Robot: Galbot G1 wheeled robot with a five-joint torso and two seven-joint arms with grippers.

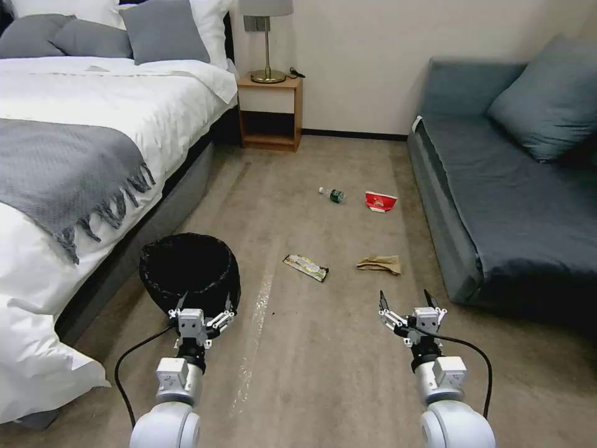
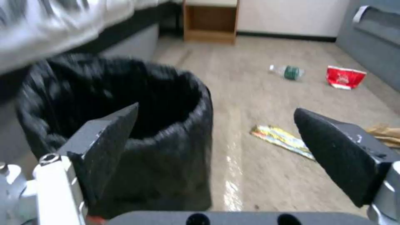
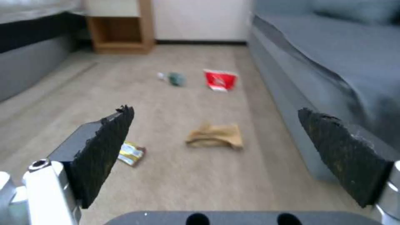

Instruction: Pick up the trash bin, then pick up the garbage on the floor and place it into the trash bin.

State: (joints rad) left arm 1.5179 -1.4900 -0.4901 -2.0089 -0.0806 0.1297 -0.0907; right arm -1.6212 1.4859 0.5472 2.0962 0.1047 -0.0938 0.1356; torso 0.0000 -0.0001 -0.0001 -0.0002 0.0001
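Trash bin point(image 1: 189, 270) stands upright on the floor point(image 1: 323, 348) beside the bed point(image 1: 93, 155), mouth facing up, black liner folded over the rim; its pale base is hidden by the bag and by the left tool. Left tool point(image 1: 204, 306) sits at the bin's near rim, fingers wide apart. In the left wrist view one finger point(image 2: 106, 142) overlaps the bin's near wall while the other is out over bare floor, so can't tell if anything touches.

Right tool point(image 1: 405, 300) hangs over open floor near the sofa point(image 1: 516, 205), fingers also apart, nothing between them.

Garbage lies spread on the floor w/ gaps between pieces. Gold wrapper point(image 1: 306, 267) is flat, long axis diagonal, running from bin side toward the robot's right. Crumpled brown paper point(image 1: 380, 264) lies just ahead of the right tool, long axis across the view. Farther off, the small bottle point(image 1: 332, 195) is on its side, cap end pointing toward the bed. Red-and-white carton point(image 1: 380, 201) lies flat near the sofa edge; print too small to read.
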